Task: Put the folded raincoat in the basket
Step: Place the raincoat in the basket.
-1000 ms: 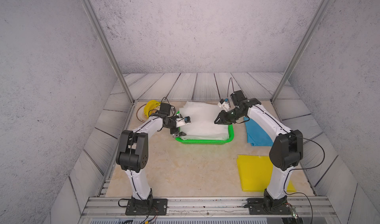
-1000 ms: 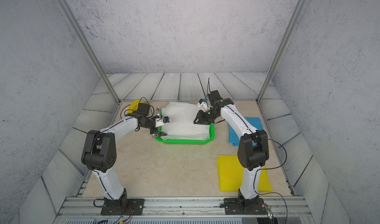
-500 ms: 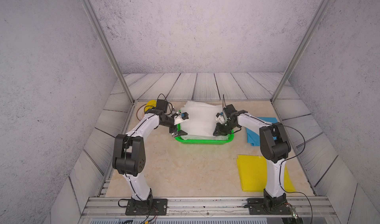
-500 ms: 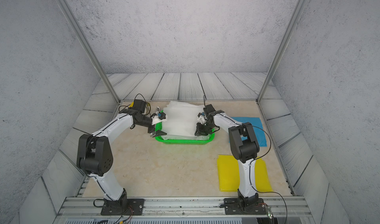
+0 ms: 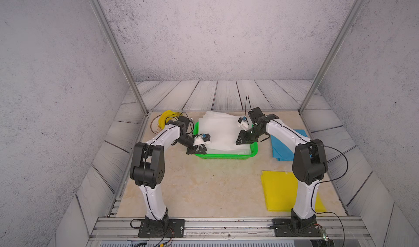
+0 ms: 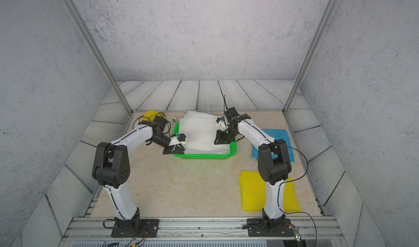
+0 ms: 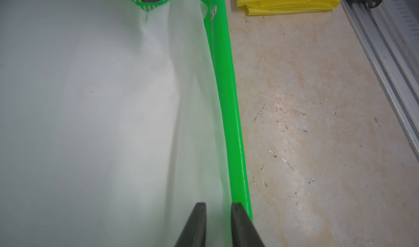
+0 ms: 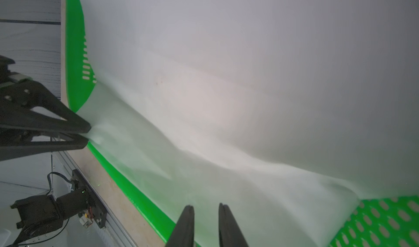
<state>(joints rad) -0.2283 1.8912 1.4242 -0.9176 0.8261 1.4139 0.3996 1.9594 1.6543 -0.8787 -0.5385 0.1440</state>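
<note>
Currently the placing step looks nearly complete: the folded raincoat lies in the basket, covering its far rim. The left claw is narrowed at a near corner of the film, and the right claw is part open over the film's right part. Next, both claws should probably open and lift clear without dragging film across the beige desk, which stands between grey textured walls.

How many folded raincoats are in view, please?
3: a white one in the basket, a blue one on the table right of it, a yellow one by the right arm. The white pile may hide more.
</note>
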